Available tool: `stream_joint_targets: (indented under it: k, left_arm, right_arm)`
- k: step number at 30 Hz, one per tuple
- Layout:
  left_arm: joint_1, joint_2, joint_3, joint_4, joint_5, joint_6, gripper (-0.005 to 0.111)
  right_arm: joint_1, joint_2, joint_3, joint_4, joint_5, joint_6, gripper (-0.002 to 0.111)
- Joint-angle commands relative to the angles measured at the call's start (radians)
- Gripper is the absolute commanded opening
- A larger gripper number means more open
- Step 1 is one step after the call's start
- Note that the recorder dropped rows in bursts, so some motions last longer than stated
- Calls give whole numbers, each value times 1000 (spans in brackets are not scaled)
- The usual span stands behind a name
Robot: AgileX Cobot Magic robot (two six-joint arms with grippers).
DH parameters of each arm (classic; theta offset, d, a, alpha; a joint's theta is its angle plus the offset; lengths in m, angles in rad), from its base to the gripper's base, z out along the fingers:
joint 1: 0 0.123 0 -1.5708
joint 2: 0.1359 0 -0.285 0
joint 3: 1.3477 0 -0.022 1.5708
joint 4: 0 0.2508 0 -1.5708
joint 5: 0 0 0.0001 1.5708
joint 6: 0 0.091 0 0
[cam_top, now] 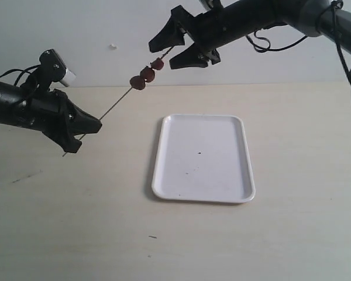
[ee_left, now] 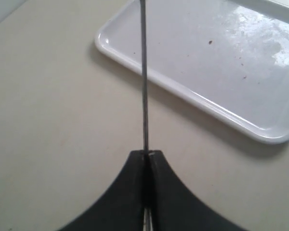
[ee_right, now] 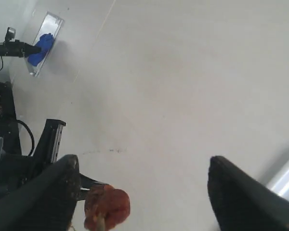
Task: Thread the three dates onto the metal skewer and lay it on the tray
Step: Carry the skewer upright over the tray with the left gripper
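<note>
Aloft now, well above the table (cam_top: 58, 222), with all three dates (cam_top: 147, 74) bunched on the upper stretch of the metal skewer (cam_top: 114, 108), hanging at roughly eleven o'clock from the white tray (cam_top: 158, 170) and clear of it. Pinched at its lower end by the left gripper (cam_top: 89, 127), clamped tight on the thin rod at the tray's nine o'clock, and slanting up toward one o'clock into the gap of the right gripper (cam_top: 175, 50). Spread wide at the jaws there, holding nothing, with the topmost date (ee_right: 107, 204) just beside one finger (ee_right: 53, 192); hard to tell whether touching. Judged done with threading and due next for laying down. To do that well: draw the open right gripper back toward one o'clock first, hold the left grip firm, swing the rod toward three o'clock over the tray, level it slowly to avoid shedding a date off the free tip, line it up along the tray's length, lower until resting on the tray, and only then let go.
</note>
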Motion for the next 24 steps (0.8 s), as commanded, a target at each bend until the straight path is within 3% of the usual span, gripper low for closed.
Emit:
stream_joint_targets:
  k: [1, 3, 5, 9, 12, 14, 17, 24]
  left_arm:
    - [-4, -5, -2, 13, 29, -119, 0]
    - [-15, 0, -2, -4, 102, -342, 0]
    - [-56, 0, -15, -22, 168, -565, 0]
    - [-262, 0, -17, -78, 86, -752, 0]
    - [-416, 13, -19, -301, -165, -743, 0]
    - [-449, 51, -44, -404, -166, -720, 0]
    - [-452, 128, -94, -414, -93, -766, 0]
    - [-450, 318, -238, -414, -76, -933, 0]
  right_arm:
    - [-86, -74, -8, -4, -5, -47, 72]
    - [-137, -119, -8, -54, -5, -97, 65]
    - [-164, -161, -8, -281, -5, -74, 48]
    - [-162, -205, 17, -574, -5, -8, 1]
    - [-162, -239, 47, -594, -5, 7, 0]
    - [-162, -261, 67, -595, -5, 26, 0]
    - [-162, -300, 123, -599, -5, 30, 0]
    - [-162, -427, 355, -585, -103, 28, 0]
